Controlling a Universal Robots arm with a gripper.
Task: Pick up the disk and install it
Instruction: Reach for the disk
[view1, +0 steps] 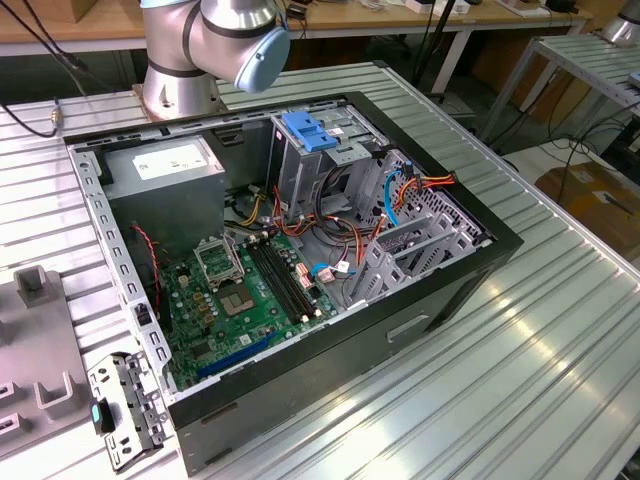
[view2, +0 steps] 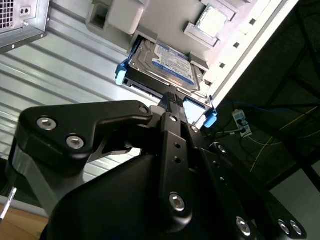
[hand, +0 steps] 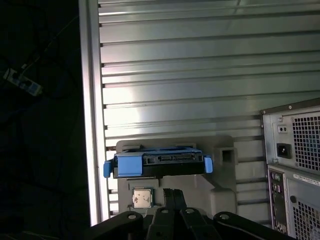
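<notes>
The silver-and-black rectangular metal disk (hand: 157, 165) stands on the grey moulded plastic tray (hand: 220, 195), near the edge of the ribbed metal table (hand: 200, 75). Beside it in the tray, seemingly a square silver chip (hand: 142, 196). The grey metal computer case (hand: 295, 150) stands nearby.

Near edge of disk (view2: 170, 60) behind gripper (view2: 172, 100)

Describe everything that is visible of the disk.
The disk is a flat rectangular drive, silver and black metal by its look, with a white-and-blue label on one face. A blue plastic frame edges it, with tabs standing out at two corners. It stands on edge, label to the side, in a grey holder on the ribbed metal table, connector edge toward the gripper, which is close; whether they touch, I cannot tell.
</notes>
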